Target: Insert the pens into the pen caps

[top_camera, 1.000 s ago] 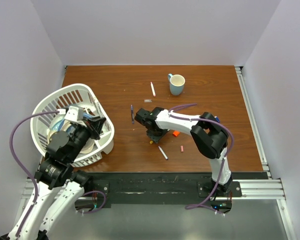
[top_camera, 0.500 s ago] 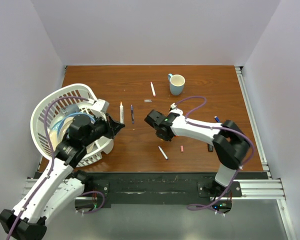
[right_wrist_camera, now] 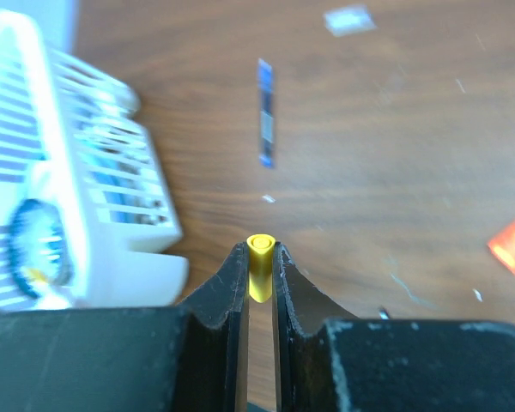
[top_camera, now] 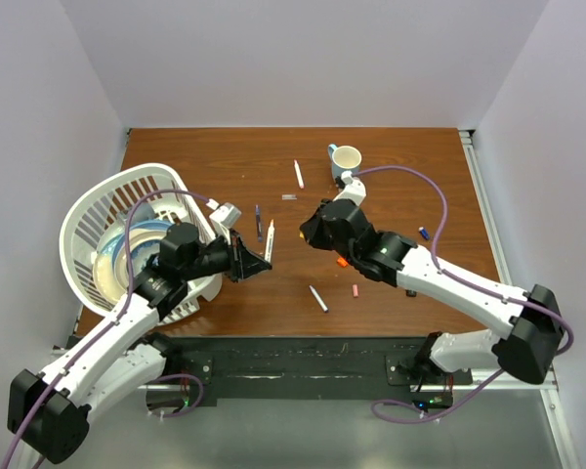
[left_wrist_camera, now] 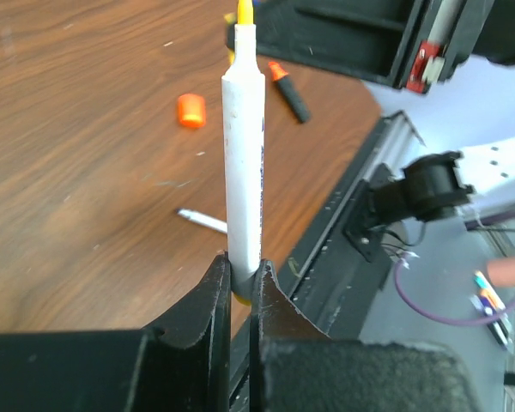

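Top view: your left gripper (top_camera: 254, 262) and right gripper (top_camera: 306, 234) face each other, near but apart. The left one holds a white pen (top_camera: 269, 241), the right one a cap (right_wrist_camera: 259, 264). If you bring them together out of line, the pen could miss the cap and knock it loose.

Left wrist view: you hold the pen only at its very bottom, so it could tip or slide when its yellow tip gets pushed. The fingers (left_wrist_camera: 213, 296) are shut tight on it, and it stands straight up.

Right wrist view: the cap is small, so a hard push could pop it out. The fingers (right_wrist_camera: 232, 283) are almost closed and pinch it at their tips, its round end pointing outward.
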Tool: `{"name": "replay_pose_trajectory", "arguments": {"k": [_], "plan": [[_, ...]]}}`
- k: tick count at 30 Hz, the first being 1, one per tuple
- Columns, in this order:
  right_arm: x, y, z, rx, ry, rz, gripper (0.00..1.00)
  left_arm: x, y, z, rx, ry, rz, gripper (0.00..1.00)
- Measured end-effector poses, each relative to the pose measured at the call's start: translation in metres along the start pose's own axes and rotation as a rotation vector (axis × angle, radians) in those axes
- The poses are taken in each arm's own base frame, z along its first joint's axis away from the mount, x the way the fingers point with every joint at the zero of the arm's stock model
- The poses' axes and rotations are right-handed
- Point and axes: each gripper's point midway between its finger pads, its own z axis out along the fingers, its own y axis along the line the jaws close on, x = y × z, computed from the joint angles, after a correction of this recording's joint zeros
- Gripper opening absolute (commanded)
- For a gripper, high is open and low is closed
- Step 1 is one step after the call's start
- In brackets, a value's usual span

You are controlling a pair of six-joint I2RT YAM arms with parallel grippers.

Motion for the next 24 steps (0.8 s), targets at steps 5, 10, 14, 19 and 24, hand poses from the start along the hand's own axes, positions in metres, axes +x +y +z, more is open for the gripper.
{"name": "replay_pose_trajectory", "arguments": {"k": [5, 10, 14, 19, 24], "plan": [[-0.023, 0.029, -0.016, -0.142, -0.057, -0.033, 0.0, -0.002, -0.015, -0.001, 0.085, 0.004, 0.025, 0.0], [-0.033, 0.052, -0.027, -0.261, -0.078, -0.071, 0.0, 0.001, -0.025, -0.003, 0.142, 0.024, 0.035, 0.0], [-0.038, 0.063, -0.033, -0.319, -0.093, -0.077, 0.0, 0.003, -0.034, -0.006, 0.189, 0.037, 0.045, 0.0], [-0.044, 0.075, -0.039, -0.372, -0.107, -0.069, 0.0, 0.002, -0.041, -0.009, 0.222, 0.033, 0.063, 0.0], [-0.047, 0.085, -0.044, -0.417, -0.109, -0.06, 0.0, 0.001, -0.042, -0.01, 0.224, 0.029, 0.066, 0.0]]}}
